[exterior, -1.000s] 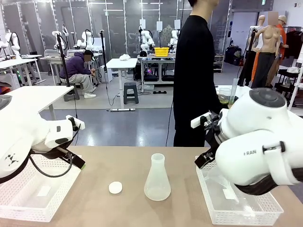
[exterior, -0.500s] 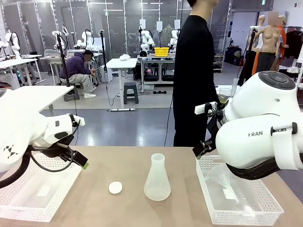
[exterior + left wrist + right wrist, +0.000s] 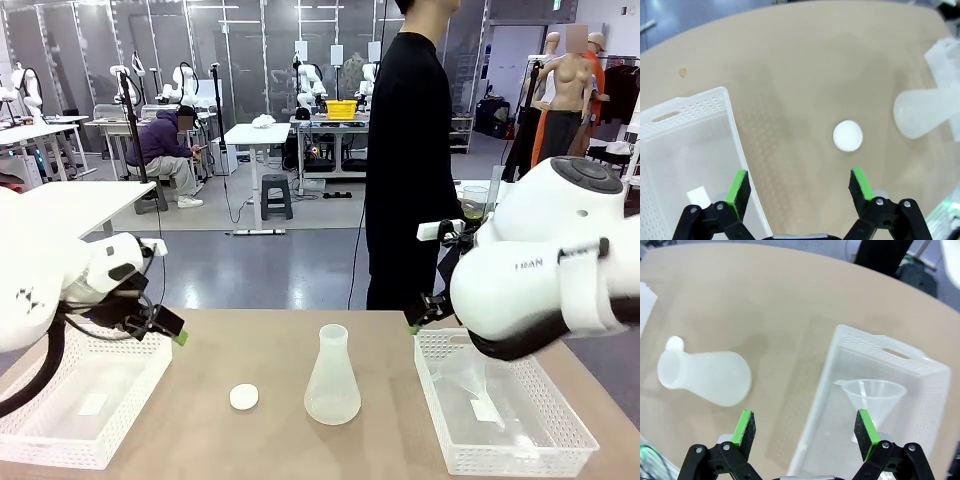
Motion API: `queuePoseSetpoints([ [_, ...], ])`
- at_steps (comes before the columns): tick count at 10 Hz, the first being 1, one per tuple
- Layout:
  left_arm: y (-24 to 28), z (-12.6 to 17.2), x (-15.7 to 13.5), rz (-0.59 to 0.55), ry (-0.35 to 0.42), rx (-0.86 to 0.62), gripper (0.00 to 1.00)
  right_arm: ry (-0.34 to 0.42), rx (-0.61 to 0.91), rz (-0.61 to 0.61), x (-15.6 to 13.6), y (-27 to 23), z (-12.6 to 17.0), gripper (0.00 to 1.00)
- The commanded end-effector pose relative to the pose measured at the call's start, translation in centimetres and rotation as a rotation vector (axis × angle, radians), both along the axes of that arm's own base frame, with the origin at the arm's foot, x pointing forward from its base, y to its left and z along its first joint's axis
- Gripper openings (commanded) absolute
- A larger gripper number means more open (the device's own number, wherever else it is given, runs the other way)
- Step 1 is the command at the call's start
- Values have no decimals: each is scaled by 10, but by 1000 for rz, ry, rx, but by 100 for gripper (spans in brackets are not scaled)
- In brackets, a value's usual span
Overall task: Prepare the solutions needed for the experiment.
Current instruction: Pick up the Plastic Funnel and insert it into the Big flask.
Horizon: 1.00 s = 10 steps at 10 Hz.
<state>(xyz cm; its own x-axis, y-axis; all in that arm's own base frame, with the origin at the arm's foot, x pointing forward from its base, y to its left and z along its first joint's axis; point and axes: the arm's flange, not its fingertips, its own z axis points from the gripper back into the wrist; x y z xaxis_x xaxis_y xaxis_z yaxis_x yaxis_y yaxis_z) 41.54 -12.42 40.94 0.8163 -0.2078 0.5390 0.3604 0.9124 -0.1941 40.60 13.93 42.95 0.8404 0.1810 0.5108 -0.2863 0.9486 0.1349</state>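
Hovering empty with jaws wide apart, the left gripper (image 3: pixel 800 182) faces a small white round cap (image 3: pixel 848 135) on the tan counter (image 3: pixel 250 340), and the right gripper (image 3: pixel 804 429) faces a white perforated plastic basket (image 3: pixel 920 365). Yellow-green solutions (image 3: pixel 473 212) sit in a clear beaker (image 3: pixel 475 192), middle right, beyond the counter.

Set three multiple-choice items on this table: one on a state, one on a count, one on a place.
1. The flask stands: A) upright, mouth open B) on its side C) upside down
2. White baskets on the table: A) one B) two C) three
3. The funnel lies: A) in the right basket B) in the flask's mouth C) on the bare table
Answers: 1 A, its base is on the table, mouth up. 2 B, the left basket and the right basket flank the flask. 3 A, it lies inside that basket's walls.
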Motion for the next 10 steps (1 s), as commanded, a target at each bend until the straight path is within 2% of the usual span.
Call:
queuePoseSetpoints([
  [1, 26, -21, 28, 15, 12, -205, 100, 26, 224, -13, 21, 0, -18, 100],
  [3, 35, -28, 32, -41, 23, -388, 100, 6, 360, -50, 27, -3, -27, 100],
  [4, 24, -3, 13, 47, 27, -186, 100, 48, 189, -59, 12, 7, -12, 100],
  [6, 24, -3, 13, 47, 27, -186, 100, 48, 189, -59, 12, 7, -12, 100],
  [7, 24, -3, 13, 47, 27, -186, 100, 48, 253, -59, 13, 8, -14, 100],
  [8, 27, -9, 15, 18, 25, -237, 100, 63, 344, -81, 29, 8, -23, 100],
  [9, 36, -15, 30, 101, 55, -374, 100, 81, 429, -110, 38, 1, -34, 100],
  [10, 45, -21, 39, 161, 68, -406, 100, 91, 473, -109, 41, -3, -41, 100],
])
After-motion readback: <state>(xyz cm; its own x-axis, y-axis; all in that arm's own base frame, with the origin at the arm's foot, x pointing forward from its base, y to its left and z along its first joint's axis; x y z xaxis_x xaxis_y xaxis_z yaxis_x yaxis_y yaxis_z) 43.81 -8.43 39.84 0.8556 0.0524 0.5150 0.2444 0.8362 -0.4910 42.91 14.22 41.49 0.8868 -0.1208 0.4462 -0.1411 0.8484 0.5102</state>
